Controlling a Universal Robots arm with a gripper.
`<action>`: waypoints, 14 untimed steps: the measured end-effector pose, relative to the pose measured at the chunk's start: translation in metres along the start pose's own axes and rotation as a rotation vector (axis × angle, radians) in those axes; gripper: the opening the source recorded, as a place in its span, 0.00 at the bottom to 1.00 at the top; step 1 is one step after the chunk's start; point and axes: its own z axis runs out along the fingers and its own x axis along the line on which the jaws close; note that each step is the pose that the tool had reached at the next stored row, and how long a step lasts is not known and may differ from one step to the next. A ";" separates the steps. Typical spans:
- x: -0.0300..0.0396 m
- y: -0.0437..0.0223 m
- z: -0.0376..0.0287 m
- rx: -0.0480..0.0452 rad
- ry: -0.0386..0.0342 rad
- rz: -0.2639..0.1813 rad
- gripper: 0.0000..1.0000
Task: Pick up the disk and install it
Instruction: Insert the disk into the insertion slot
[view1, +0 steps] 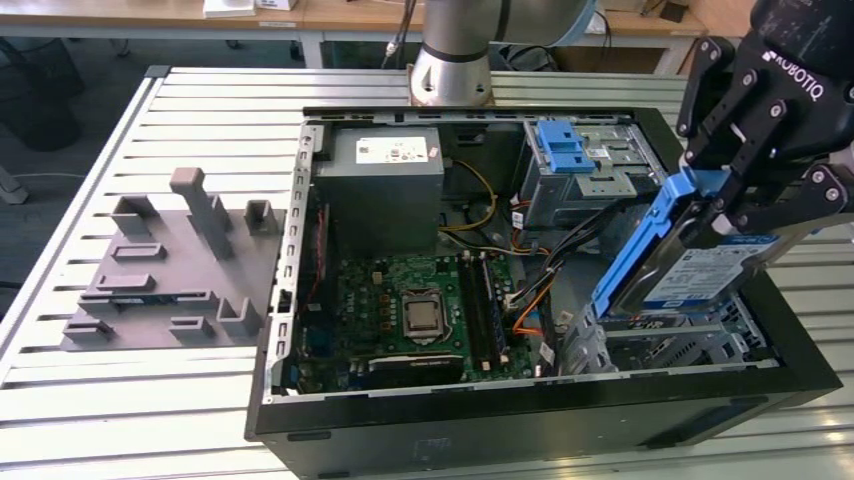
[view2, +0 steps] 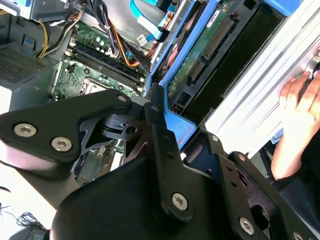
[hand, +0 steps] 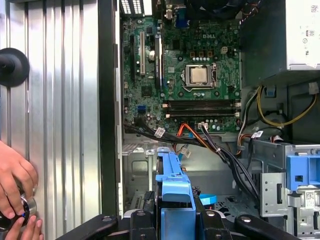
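In the exterior view my gripper (view1: 737, 205) is shut on the disk (view1: 705, 278), a silver-grey drive with a blue-and-white label and blue side rails. The disk hangs steeply tilted, its lower end just above the metal drive bay (view1: 674, 345) in the near corner of the open computer case, at the exterior view's right. The second wrist view shows the disk's green circuit board (view2: 200, 55) and a blue rail between the black fingers (view2: 155, 107). In the first wrist view the blue rail (hand: 175, 187) stands over the bay floor (hand: 142, 160).
The case (view1: 534, 425) holds a motherboard (view1: 414, 310), a grey power supply (view1: 380, 165), loose cables (view1: 534, 290) and a blue latch (view1: 567, 145) on the upper cage. A grey fixture (view1: 174, 260) lies on the slatted table. A person's hand (hand: 15, 182) rests beside the case.
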 end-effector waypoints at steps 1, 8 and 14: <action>0.0001 -0.0002 0.0003 0.0000 0.0000 0.000 0.36; 0.0005 -0.0003 0.0012 0.0000 -0.0003 0.000 0.36; 0.0027 -0.0004 0.0030 0.0000 -0.0001 0.000 0.36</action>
